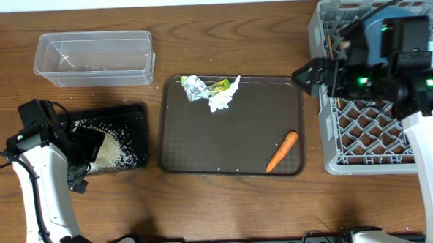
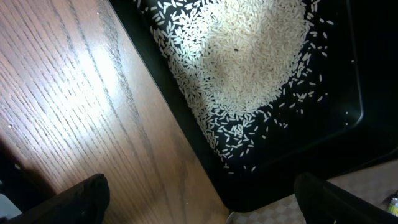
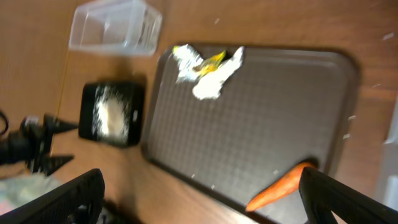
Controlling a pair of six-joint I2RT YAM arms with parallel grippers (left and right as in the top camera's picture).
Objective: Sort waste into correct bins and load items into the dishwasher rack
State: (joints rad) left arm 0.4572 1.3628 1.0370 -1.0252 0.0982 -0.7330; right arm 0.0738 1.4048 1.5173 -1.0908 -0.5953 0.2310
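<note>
Grippers agape: left gripper [image 2: 208, 202] low over rice [image 2: 242, 56], right gripper [image 3: 202, 199] high at rack [image 1: 370, 129] edge; single grains plainest from left wrist.

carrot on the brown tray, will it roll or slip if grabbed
The carrot looks solid and stiff, so it probably won't bend. Its round, tapered shape suggests it could roll in a curve on the brown tray if nudged. Small and smooth-looking, it may slip unless gripped mid-body.
</note>
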